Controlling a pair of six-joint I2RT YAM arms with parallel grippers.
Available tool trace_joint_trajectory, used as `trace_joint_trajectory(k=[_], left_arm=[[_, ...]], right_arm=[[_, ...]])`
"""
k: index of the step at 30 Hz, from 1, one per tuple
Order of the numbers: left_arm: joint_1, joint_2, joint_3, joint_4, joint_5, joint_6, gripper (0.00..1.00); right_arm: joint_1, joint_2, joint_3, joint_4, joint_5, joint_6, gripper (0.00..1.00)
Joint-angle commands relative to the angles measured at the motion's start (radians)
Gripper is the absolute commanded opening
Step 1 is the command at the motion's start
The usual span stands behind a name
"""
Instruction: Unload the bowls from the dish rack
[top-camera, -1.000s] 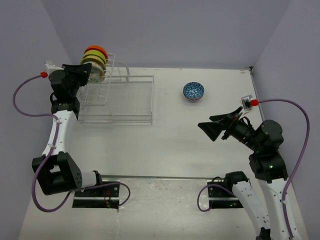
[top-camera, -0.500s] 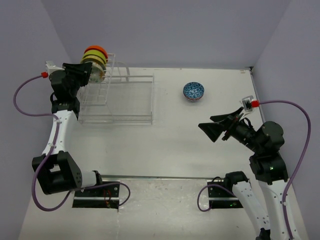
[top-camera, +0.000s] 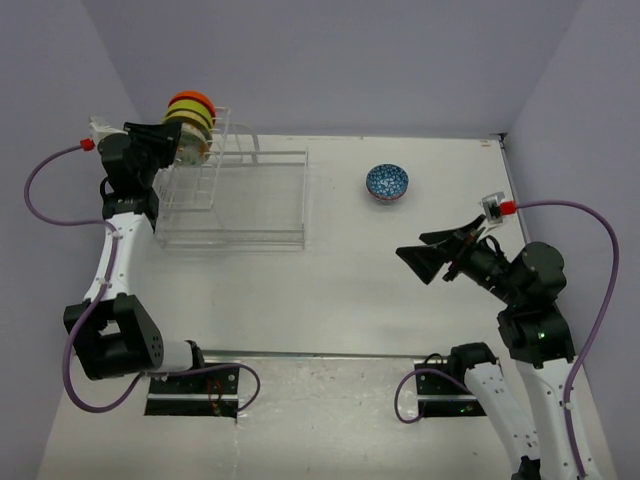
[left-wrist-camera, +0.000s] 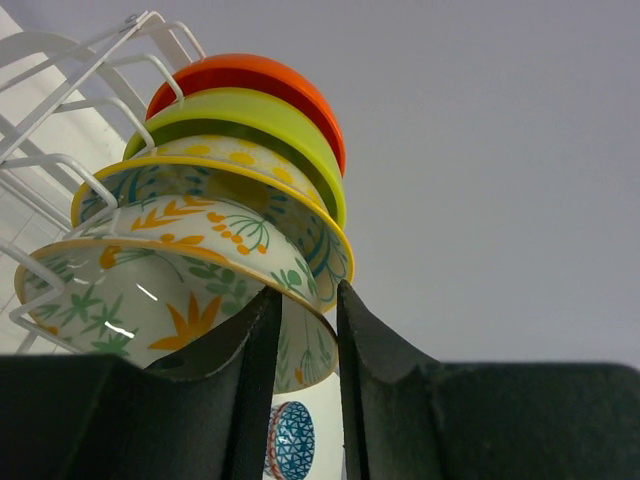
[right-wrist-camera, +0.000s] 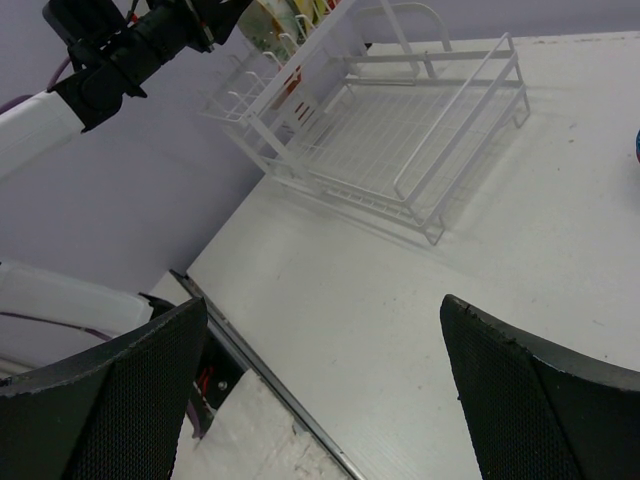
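The whitish wire dish rack (top-camera: 240, 205) stands at the back left; it also shows in the right wrist view (right-wrist-camera: 400, 130). Several bowls stand on edge in its taller end (top-camera: 190, 120). In the left wrist view they are a white floral bowl (left-wrist-camera: 170, 290) nearest, a yellow-rimmed one (left-wrist-camera: 200, 175), a green one (left-wrist-camera: 250, 115) and an orange one (left-wrist-camera: 260, 72). My left gripper (left-wrist-camera: 305, 292) is closing on the floral bowl's rim, one finger on each side of the wall. My right gripper (top-camera: 412, 246) is wide open and empty above the table right of centre.
A blue patterned bowl (top-camera: 387, 182) sits upright on the table at the back right, also seen between my left fingers (left-wrist-camera: 292, 440). The low part of the rack holds nothing. Purple walls stand close behind and beside the rack.
My left gripper has shifted slightly at the rack's tall end. The right arm has not moved.
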Motion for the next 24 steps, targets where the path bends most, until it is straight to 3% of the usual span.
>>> trace_joint_trajectory(k=[1, 3, 11, 24], left_arm=[[0.007, 0.018, 0.037, -0.021, -0.02, 0.029, 0.29], [0.007, 0.024, 0.039, -0.021, -0.017, 0.028, 0.27], [0.007, -0.005, 0.014, -0.019, -0.008, 0.02, 0.0], [0.007, -0.098, -0.021, 0.032, 0.021, -0.026, 0.0]], right_arm=[[-0.003, -0.002, -0.002, 0.008, 0.02, -0.014, 0.99], [-0.003, -0.001, -0.004, 0.008, 0.019, -0.014, 0.99], [-0.003, -0.005, -0.016, 0.013, 0.02, -0.012, 0.99], [-0.003, -0.022, -0.022, 0.012, 0.029, -0.012, 0.99]])
